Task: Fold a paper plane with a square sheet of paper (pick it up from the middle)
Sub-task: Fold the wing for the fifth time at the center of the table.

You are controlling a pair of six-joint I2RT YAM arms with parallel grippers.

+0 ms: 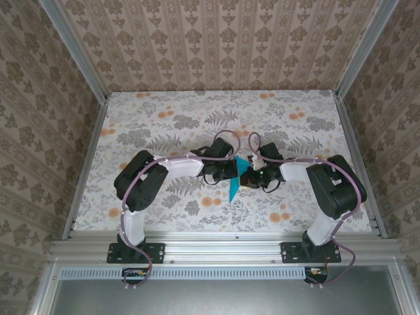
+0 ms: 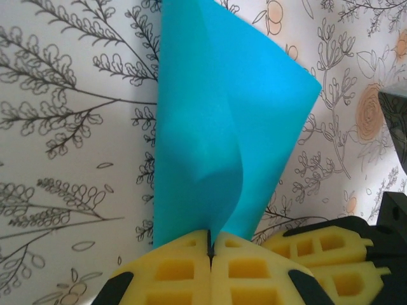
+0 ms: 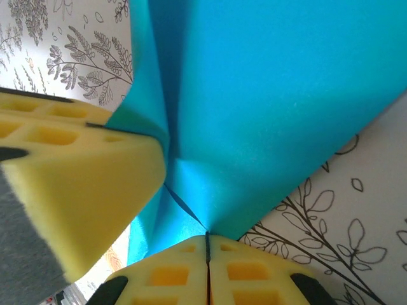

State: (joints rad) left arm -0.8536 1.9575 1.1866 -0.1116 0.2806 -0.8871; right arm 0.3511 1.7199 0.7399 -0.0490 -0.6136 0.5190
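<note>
The teal-blue sheet of paper hangs folded between my two grippers above the middle of the table, one point hanging down toward the near edge. My left gripper is shut on one edge of the paper, which curls upward from its yellow pads. My right gripper is shut on the paper at a crease corner. The left gripper's yellow pad presses the same sheet close beside it. From above, both grippers meet nose to nose at the paper.
The floral tabletop stretches around the arms, bounded by patterned walls and an aluminium frame rail at the near edge. Both arms reach inward from their bases.
</note>
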